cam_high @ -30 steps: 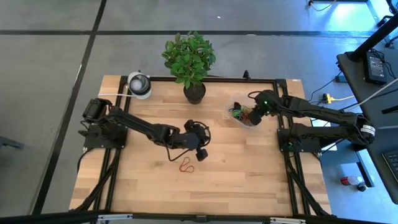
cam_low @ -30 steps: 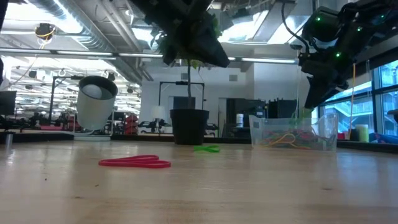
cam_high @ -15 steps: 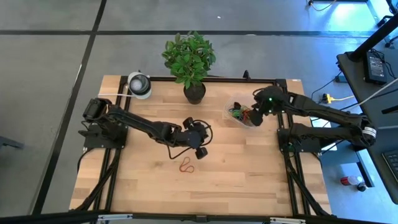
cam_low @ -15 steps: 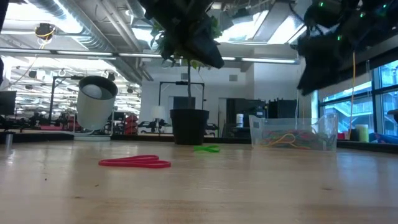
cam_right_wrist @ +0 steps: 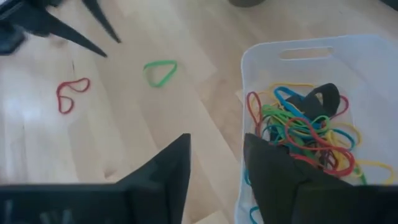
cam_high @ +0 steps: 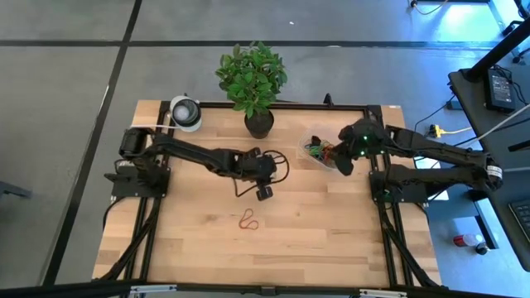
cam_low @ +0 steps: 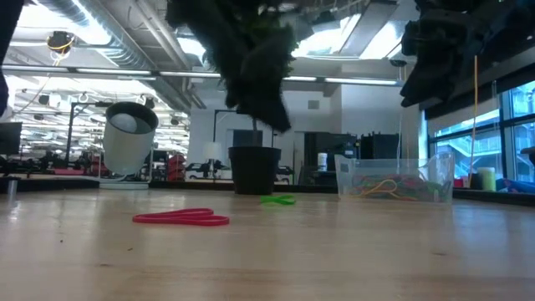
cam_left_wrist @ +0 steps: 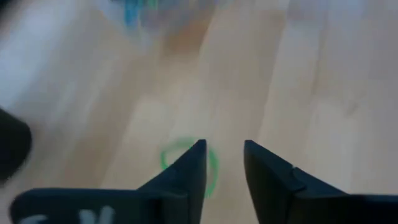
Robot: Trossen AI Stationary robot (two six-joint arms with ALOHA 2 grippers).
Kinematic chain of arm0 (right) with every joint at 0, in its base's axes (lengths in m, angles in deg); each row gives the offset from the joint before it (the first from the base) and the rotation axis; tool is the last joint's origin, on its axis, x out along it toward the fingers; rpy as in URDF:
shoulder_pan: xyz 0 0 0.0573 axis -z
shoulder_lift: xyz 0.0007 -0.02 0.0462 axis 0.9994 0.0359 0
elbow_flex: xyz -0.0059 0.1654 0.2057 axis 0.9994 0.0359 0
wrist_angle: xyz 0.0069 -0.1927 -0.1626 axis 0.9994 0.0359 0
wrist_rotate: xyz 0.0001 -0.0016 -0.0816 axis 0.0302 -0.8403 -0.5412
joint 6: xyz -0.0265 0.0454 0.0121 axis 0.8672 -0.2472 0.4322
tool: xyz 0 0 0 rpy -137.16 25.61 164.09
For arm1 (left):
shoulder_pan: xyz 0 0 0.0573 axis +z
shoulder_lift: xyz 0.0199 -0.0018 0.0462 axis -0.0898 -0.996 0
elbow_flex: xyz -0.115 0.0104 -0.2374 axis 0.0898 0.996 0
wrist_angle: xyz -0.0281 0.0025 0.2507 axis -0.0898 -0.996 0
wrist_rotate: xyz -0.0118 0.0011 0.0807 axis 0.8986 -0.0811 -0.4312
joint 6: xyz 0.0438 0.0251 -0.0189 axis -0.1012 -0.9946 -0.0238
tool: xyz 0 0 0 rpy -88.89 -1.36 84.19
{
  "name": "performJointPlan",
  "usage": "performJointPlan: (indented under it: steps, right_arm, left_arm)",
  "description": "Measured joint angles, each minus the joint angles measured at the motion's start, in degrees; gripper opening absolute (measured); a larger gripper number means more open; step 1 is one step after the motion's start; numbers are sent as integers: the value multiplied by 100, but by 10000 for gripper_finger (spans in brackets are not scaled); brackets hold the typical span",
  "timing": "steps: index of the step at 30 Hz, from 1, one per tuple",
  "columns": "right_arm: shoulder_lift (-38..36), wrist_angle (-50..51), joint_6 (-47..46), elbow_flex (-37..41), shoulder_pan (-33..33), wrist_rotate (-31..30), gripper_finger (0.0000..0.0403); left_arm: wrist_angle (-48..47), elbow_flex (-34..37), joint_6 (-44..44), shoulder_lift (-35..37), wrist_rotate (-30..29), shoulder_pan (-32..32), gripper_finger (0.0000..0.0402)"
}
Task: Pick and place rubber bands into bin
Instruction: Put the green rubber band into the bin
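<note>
A red rubber band (cam_high: 248,220) (cam_low: 181,217) lies flat on the wooden table. A green rubber band (cam_right_wrist: 160,72) (cam_low: 277,199) lies flat farther back, toward the plant pot. My left gripper (cam_high: 264,194) (cam_left_wrist: 224,155) hangs open above the table. In the left wrist view the green band (cam_left_wrist: 169,154) shows just beyond one fingertip, partly hidden by it. The clear bin (cam_high: 321,154) (cam_right_wrist: 305,53) holds several coloured bands (cam_right_wrist: 298,130). My right gripper (cam_high: 342,165) (cam_right_wrist: 214,149) is open above the bin's near rim, with nothing between its fingers.
A black plant pot (cam_high: 259,123) with a leafy plant stands at the far edge, and a round white-and-grey object (cam_high: 186,112) at the far left. Bare wood stretches along the near half of the table (cam_high: 273,248).
My left gripper has swung from above the red band toward the far edge and the green band, and now points more steeply down. My right gripper has risen above the bin and drawn back a little toward the near right. The bands on the table lie as before.
</note>
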Motion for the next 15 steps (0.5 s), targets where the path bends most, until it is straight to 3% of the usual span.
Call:
performJointPlan:
  steps: [9,15]
  right_arm:
    - [-2,10,-921,0,-403,-255,119]
    - [-17,36,-1359,0,-716,-256,97]
  left_arm:
    - [-166,22,-920,-658,1169,433,147]
    - [-192,22,-1774,-964,1228,491,141]
